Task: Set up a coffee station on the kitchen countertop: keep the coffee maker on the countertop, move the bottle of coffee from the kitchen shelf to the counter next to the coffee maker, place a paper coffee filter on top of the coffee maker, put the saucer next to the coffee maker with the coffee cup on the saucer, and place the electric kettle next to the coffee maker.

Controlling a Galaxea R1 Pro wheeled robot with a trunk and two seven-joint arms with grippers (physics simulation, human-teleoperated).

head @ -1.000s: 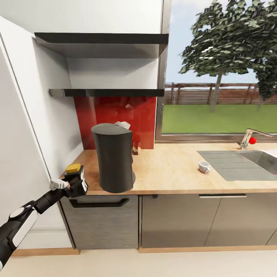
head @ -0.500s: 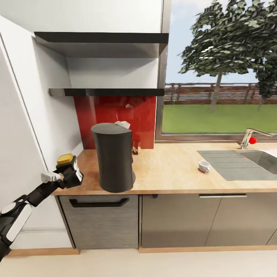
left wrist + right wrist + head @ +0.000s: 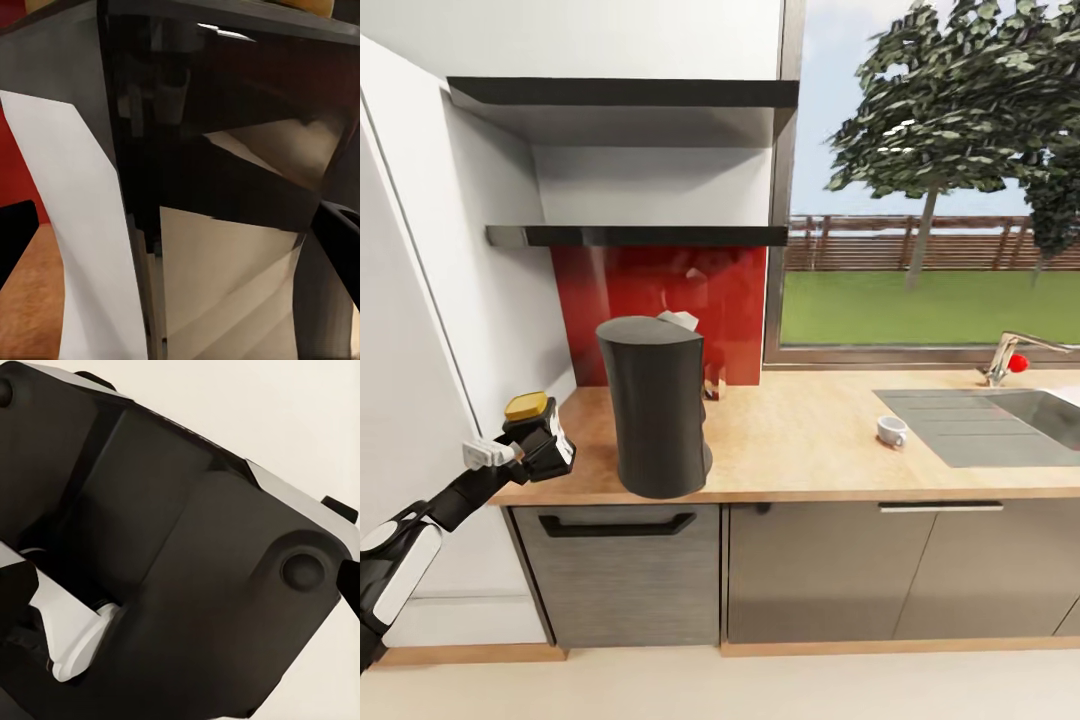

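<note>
A wooden worktop (image 3: pixel 820 440) runs under a wide window, with a red splashback and two dark shelves above its left end and a sink (image 3: pixel 1050 415) at the far right. The coffee maker (image 3: pixel 655 405), a tall dark cylinder, stands near the front edge, and something pale sits at its top rear, too partly hidden to name. A small white coffee cup (image 3: pixel 891 431) rests well apart from it, beside the sink's drainer.

The left claw (image 3: pixel 538 440) is pinched on the bottle of coffee (image 3: pixel 530 415), a dark bottle with a yellow cap, held upright over the left end of the worktop, near the coffee maker but not touching it. The left wrist view looks close on the bottle's dark glossy side, with the fingers' dark tips at either edge. Over the last second the arm has lifted and carried the bottle inward, from about level with the worktop's edge up to just above its surface.

That likely means the bottle's transfer is almost done: it wants lowering onto the wood beside the coffee maker, then release. The right claw's state cannot be told; its wrist view shows dark robot housing.
</note>
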